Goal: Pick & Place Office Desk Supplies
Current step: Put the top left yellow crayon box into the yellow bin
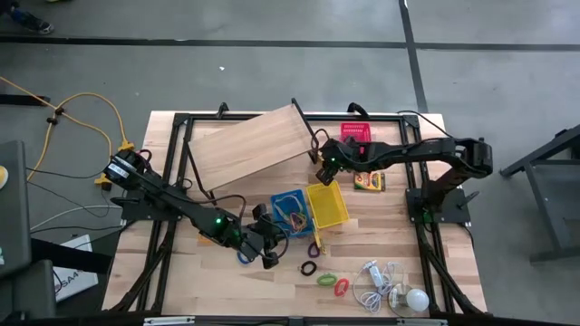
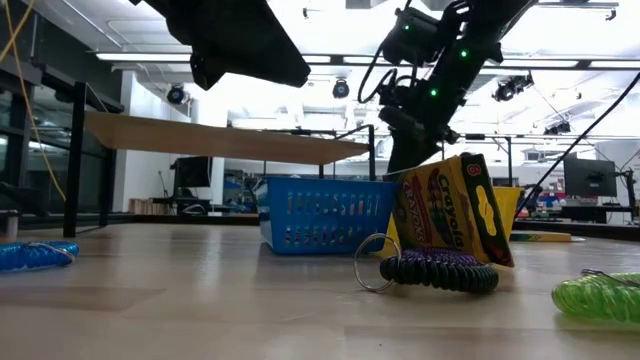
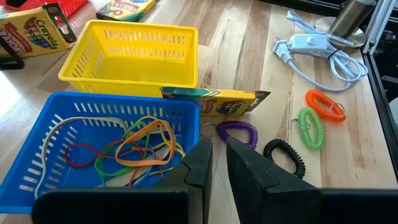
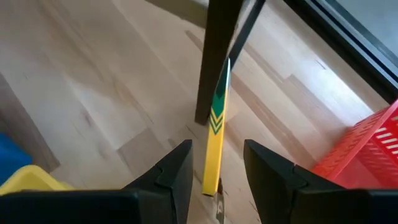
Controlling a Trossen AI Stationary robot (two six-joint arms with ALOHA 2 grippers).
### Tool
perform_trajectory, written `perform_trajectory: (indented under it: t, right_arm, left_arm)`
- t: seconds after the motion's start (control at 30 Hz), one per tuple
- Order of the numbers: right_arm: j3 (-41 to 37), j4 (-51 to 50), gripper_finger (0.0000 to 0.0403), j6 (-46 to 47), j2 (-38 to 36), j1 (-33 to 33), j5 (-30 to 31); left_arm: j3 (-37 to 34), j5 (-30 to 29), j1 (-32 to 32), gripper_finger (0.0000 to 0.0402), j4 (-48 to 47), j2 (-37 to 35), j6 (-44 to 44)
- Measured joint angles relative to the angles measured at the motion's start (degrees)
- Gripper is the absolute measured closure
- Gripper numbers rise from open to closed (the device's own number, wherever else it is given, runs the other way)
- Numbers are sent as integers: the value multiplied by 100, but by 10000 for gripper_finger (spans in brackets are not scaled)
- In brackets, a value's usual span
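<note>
Rubber bands (image 3: 134, 149) are lying tangled in the blue basket (image 3: 37, 127), touching the yellow basket (image 3: 134, 59), while the left tool (image 3: 219, 163) is hovering beside it, fingers slightly parted and empty. The right tool (image 4: 214, 163) is gaping around an upright crayon box (image 4: 216, 130) near the red basket (image 4: 367, 152).

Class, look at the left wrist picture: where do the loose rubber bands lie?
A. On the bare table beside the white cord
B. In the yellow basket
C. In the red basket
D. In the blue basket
D: the tangle of rubber bands sits inside the blue basket, while the yellow basket next to it looks empty.
</note>
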Motion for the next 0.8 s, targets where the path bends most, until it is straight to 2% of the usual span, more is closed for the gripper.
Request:
perform_trajectory:
  t: [0.8]
  right_arm:
    - [0,41,271,120,648,11,205]
  left_arm:
    - [0,0,0,357,35,0,0]
